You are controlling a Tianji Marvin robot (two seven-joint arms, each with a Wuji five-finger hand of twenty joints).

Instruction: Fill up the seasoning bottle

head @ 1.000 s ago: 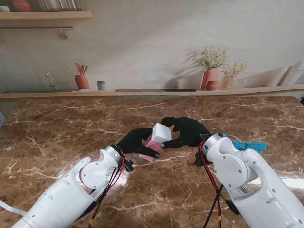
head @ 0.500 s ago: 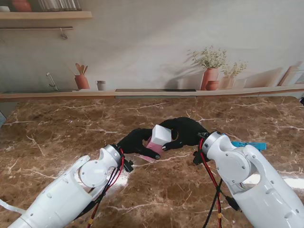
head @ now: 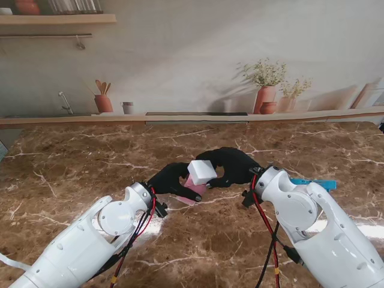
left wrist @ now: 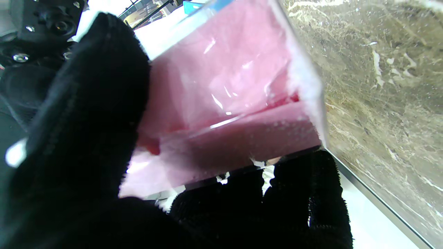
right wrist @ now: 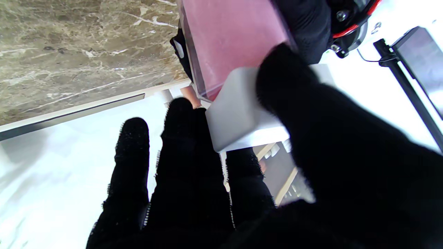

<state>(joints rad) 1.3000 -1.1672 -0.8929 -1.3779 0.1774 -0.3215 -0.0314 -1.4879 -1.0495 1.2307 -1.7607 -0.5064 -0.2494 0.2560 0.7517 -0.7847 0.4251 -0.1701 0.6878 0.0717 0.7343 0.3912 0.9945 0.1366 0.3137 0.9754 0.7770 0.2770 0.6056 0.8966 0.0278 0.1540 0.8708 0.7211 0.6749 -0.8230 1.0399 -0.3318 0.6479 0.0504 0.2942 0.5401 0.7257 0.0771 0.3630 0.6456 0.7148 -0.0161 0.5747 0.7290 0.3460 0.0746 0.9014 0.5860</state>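
Right now the left robot hand (head: 171, 179) is clamped around a clear bottle (head: 193, 182) of pink seasoning, held tilted over the desk (head: 72, 168), while the right robot hand (head: 231, 165) grips its white cap (head: 201, 170). If the cap comes free at this tilt, seasoning could spill; a weak left grip would let the bottle twist.

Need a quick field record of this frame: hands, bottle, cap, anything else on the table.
left hand: shut on the seasoning bottle, body clear, pink contents
right hand: shut on the white cap
bottle pose: tilted, off the marble table
cap: at the bottle's top; seated or loose, cannot tell
other: blue item on table, right of right arm
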